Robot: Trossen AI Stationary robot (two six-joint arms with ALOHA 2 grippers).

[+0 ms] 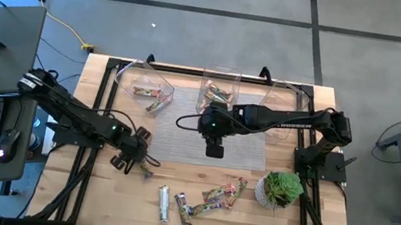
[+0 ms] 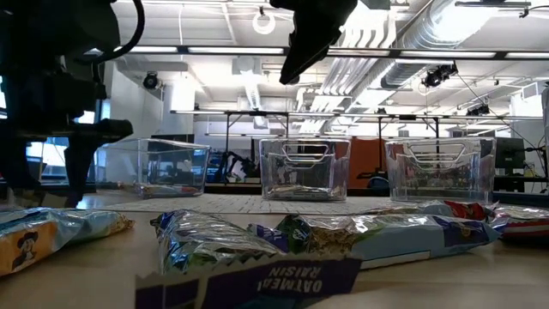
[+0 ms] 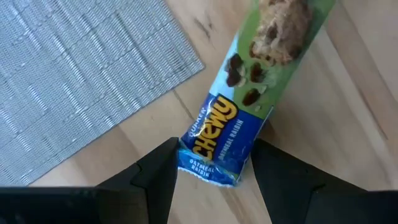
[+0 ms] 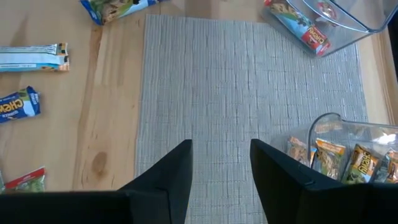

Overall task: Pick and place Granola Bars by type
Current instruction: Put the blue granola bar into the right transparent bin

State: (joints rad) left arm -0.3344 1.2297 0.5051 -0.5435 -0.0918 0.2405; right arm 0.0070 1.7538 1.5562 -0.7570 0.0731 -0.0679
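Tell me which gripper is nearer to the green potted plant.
Right. The right gripper hangs over the grey mat, left of the plant; the left gripper is farther left.

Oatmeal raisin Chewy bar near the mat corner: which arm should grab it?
Left. The left gripper is open and already straddles the Chewy bar; the right gripper hangs empty over the grey mat.

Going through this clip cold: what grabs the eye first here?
The left end effector, low at the grey mat's near-left corner, with its open fingers straddling a green-and-blue granola bar. Next, the right end effector hanging open and empty over the mat, and three clear bins lined along the far edge.
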